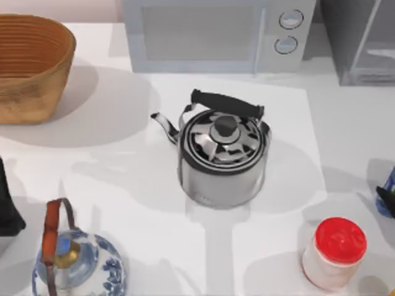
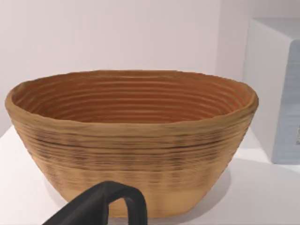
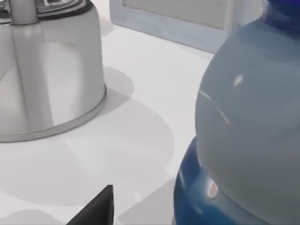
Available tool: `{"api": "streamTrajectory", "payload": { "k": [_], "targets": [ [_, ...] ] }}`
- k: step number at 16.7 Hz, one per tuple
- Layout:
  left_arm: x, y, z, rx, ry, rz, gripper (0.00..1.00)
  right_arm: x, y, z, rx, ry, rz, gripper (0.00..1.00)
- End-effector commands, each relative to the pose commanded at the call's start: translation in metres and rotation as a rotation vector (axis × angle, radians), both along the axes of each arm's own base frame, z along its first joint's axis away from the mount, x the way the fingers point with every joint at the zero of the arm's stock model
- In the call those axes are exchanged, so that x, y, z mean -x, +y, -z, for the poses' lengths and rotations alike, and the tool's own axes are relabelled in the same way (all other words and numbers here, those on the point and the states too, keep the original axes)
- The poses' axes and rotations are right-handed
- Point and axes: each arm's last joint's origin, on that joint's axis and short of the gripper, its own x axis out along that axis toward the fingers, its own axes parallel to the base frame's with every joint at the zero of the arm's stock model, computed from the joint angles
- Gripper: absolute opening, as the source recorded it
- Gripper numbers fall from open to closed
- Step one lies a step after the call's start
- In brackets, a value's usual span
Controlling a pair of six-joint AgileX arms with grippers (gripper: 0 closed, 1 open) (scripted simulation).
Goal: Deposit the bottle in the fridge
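Step in hand, as I judge it: the reach-and-grasp of the bottle (image 1: 387, 196), not the carry. The bottle sits at the counter's (image 1: 123, 160) far right edge in the top view, only a sliver of deep blue with a bit of green showing, and a dark piece that could be the right arm lies against it. In the right wrist view the bottle (image 3: 243, 140) looms very close, pale upper body over a blue base, standing on the counter. One dark fingertip of the right gripper (image 3: 96, 208) pokes in beside it, apart from the bottle's base, not touching as far as I can see. Whether those jaws are released or clenched: cannot tell, one finger seen only.

The left arm is parked at the left edge of the top view; its gripper (image 2: 105, 206) shows as a dark curved finger facing the wicker basket (image 2: 131, 140). Its jaws: cannot tell either.

The fridge (image 1: 361, 43) stands at the back right corner, beside the microwave (image 1: 216, 34), behind the bottle. The kettle (image 1: 223, 157) is mid-counter, and the red-lidded white jar (image 1: 334, 253) is near the front right, close to the bottle.

The next move calls for bringing the right jaws around the bottle's body and closing, then lifting straight up to clear the jar. Whether the fridge door is open I cannot tell; it may need opening first.
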Motion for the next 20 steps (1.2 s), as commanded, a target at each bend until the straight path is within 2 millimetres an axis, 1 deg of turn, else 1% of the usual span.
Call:
{"api": "streamTrajectory", "payload": {
  "k": [11,12,20],
  "targets": [
    [0.0,0.0,0.0,0.0,0.0,0.0,1.0,0.0,0.0,0.0,0.0,0.0,0.0,0.03],
    [0.0,0.0,0.0,0.0,0.0,0.0,1.0,0.0,0.0,0.0,0.0,0.0,0.0,0.01],
    [0.0,0.0,0.0,0.0,0.0,0.0,1.0,-0.0001,-0.0004,-0.0001,0.0,0.0,0.002,0.01]
  ]
}}
